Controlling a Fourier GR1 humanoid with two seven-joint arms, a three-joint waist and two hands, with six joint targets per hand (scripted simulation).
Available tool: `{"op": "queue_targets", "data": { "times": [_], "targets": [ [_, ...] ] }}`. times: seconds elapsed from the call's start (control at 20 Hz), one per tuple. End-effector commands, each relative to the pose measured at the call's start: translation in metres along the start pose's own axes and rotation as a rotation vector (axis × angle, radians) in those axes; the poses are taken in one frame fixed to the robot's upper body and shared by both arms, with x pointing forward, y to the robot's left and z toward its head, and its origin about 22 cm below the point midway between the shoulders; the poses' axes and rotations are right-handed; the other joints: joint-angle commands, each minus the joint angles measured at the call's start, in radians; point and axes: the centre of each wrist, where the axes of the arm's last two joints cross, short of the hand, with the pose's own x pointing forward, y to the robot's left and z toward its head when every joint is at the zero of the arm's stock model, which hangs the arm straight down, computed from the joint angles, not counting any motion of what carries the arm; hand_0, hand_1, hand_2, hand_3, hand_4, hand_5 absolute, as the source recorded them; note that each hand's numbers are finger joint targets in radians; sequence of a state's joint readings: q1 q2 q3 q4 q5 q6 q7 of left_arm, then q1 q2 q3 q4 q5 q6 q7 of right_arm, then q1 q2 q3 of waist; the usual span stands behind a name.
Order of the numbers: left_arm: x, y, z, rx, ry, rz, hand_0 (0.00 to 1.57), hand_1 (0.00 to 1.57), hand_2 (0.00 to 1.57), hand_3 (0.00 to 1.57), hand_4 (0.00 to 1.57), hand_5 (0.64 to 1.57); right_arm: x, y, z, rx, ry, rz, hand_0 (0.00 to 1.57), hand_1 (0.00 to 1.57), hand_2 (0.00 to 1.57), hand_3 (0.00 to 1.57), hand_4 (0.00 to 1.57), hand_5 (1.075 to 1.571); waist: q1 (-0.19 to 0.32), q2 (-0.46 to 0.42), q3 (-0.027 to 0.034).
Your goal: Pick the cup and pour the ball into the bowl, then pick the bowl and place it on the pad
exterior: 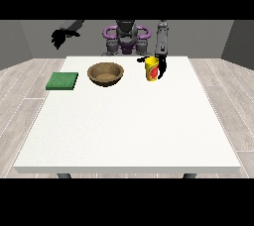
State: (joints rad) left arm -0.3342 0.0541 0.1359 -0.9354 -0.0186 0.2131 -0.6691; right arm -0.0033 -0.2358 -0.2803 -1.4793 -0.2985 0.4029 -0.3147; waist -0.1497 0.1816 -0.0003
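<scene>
A yellow-and-red cup [152, 69] stands upright near the counter's [129, 131] far edge, with the robot hand at the view's right [160, 66] open beside it. Beside it sits a wooden bowl [105, 74], then a green pad [62, 81] at the counter's edge. The other robot hand [61, 36] hangs raised, fingers drooping loosely, holding nothing.

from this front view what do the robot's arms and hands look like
Both arms are grey with segmented casings; the one at the view's right looks like a textured grey cylinder. Each ends in a black hand: one at the view's left, one at the view's right. No cables or markings are discernible.
</scene>
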Motion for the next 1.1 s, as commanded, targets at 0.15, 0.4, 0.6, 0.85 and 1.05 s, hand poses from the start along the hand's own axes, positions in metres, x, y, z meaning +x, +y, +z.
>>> {"op": "queue_targets", "data": {
  "times": [0.15, 0.4, 0.6, 0.85, 1.05],
  "targets": [
    [-0.017, -0.006, 0.005, 0.002, -0.01, -0.195, 1.3, 1.3, 1.57, 1.57, 1.15, 1.561, -0.003, -0.02, 0.005, -0.007, -0.017, -0.022, 0.0, 0.0, 0.0, 0.0, 0.22, 1.57, -0.024, 0.032, 0.0003],
    [-0.025, -0.019, 0.008, 0.024, 0.021, -0.281, 1.3, 1.3, 1.57, 1.57, 1.21, 1.556, 0.006, -0.027, 0.013, 0.017, 0.04, -0.028, 0.0, 0.0, 0.0, 0.0, 0.34, 1.569, -0.044, -0.024, 0.0],
    [-0.011, -0.025, -0.01, -0.044, 0.019, -0.471, 1.32, 1.32, 1.57, 1.57, 1.21, 1.561, 0.015, -0.051, 0.005, -0.027, 0.139, -0.028, 0.0, 0.0, 0.0, 0.0, 0.4, 1.571, -0.015, -0.148, 0.0016],
    [0.009, -0.062, -0.037, -0.155, -0.005, -0.707, 1.33, 1.33, 1.57, 1.57, 1.22, 1.555, 0.023, -0.058, -0.017, -0.058, 0.209, 0.016, 0.0, 0.0, 0.0, 0.0, 0.54, 1.57, 0.024, -0.234, 0.0038],
    [0.006, -0.028, -0.06, -0.208, -0.102, -1.065, 1.27, 1.27, 1.57, 1.54, 1.17, 1.564, 0.02, -0.054, -0.021, -0.076, 0.219, 0.017, 0.0, 0.0, 0.0, 0.0, 0.6, 1.567, 0.016, -0.23, 0.0074]
  ]
}}
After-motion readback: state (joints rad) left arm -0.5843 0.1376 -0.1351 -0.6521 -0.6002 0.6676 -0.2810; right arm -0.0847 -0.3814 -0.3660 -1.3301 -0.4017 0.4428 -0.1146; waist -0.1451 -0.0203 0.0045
